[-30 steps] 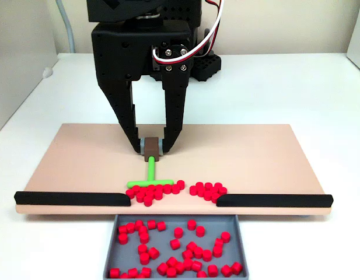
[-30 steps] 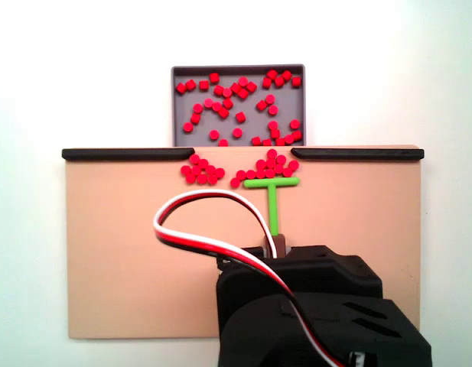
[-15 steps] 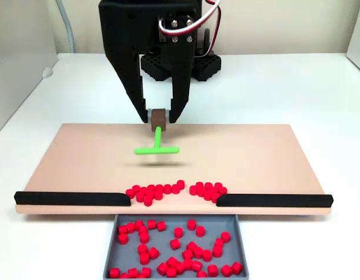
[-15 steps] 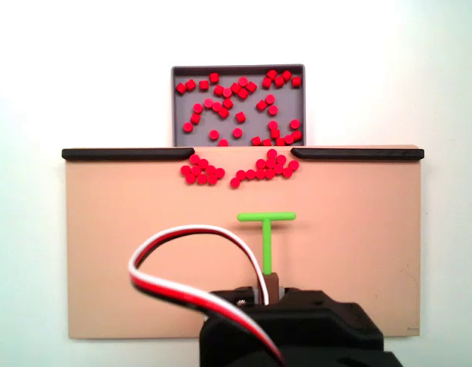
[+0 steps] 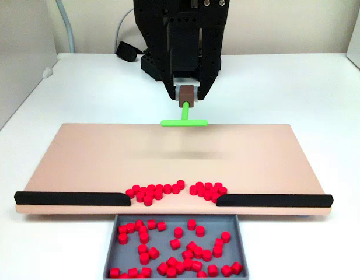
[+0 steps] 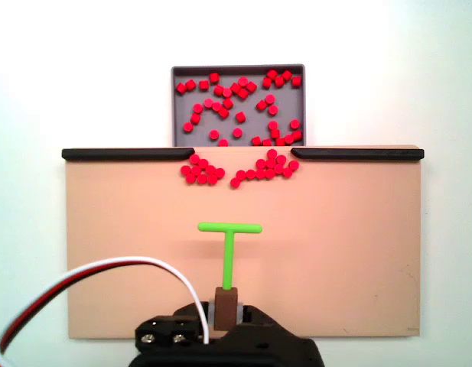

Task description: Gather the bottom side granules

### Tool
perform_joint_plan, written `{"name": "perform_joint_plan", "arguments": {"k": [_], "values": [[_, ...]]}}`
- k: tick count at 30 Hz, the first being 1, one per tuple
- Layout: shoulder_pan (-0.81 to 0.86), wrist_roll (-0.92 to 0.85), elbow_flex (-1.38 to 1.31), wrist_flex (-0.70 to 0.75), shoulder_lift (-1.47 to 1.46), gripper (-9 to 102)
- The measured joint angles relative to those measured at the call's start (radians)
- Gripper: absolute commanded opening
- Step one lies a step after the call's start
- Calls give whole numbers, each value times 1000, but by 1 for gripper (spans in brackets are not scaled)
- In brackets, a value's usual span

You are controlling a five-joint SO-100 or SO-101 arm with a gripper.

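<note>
The white tabletop (image 5: 57, 93) carries a tan board (image 5: 80, 157) that spans the middle of both fixed views. Two black strips (image 5: 72, 198) line the board's edge toward the grey tray (image 5: 109, 245), leaving a gap between them. In the one fixed view the tray sits at the bottom centre; in the other it sits at the top centre, just beyond the gap.

The black arm (image 5: 180, 35) stands at the top centre of the one fixed view. Its claw (image 5: 187, 93) is closed narrowly on the small brown handle block of the green T-shaped tool (image 5: 184, 122). The tool appears raised over the board's far edge, its crossbar level and clear of everything.

As for progress, many red pellets already lie scattered in the tray, so much of the sweeping looks done. The granules (image 5: 174, 191) left on the board lie in two small clusters at the gap, one beside the inner end of each strip, with a narrow bare space between them. These remain to be pushed over the edge into the tray.

The granules are well apart from the claw, across most of the board's depth. In the other fixed view they lie in the upper middle (image 6: 239, 168), while the claw (image 6: 226, 306) sits at the bottom centre.
</note>
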Motion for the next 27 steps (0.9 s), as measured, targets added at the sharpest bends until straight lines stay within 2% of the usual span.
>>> {"name": "perform_joint_plan", "arguments": {"k": [15, 27], "values": [[-2, -12, 0, 0, 0, 1], [5, -110, 0, 9, 0, 1]]}}
